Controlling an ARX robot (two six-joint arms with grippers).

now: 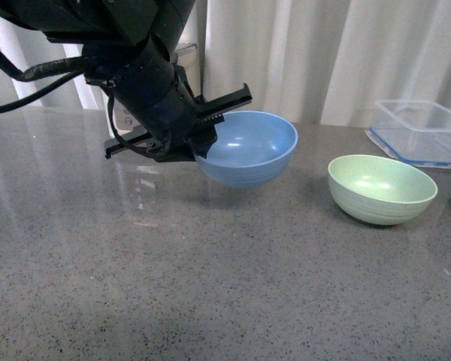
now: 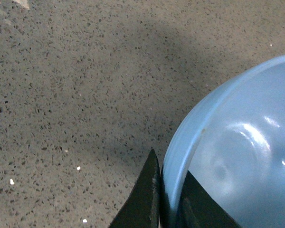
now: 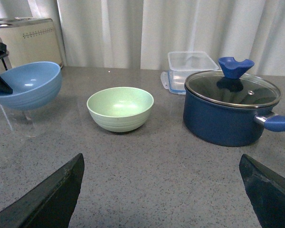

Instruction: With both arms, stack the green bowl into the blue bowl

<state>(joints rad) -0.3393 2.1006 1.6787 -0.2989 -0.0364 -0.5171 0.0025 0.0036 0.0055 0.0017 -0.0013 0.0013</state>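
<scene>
Blue bowl (image 2: 237, 147) in left hand (image 2: 170, 162)

No lettering, brand, number or sign can be read in any view. The cream appliance (image 3: 26, 40) at the back of the surface (image 3: 147, 161) bears a row of small dark marks (too small to tell whether they are print or holes).

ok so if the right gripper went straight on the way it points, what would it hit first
Probably the green bowl, slightly off centre ahead of the open right gripper, though depth is unclear.
</scene>
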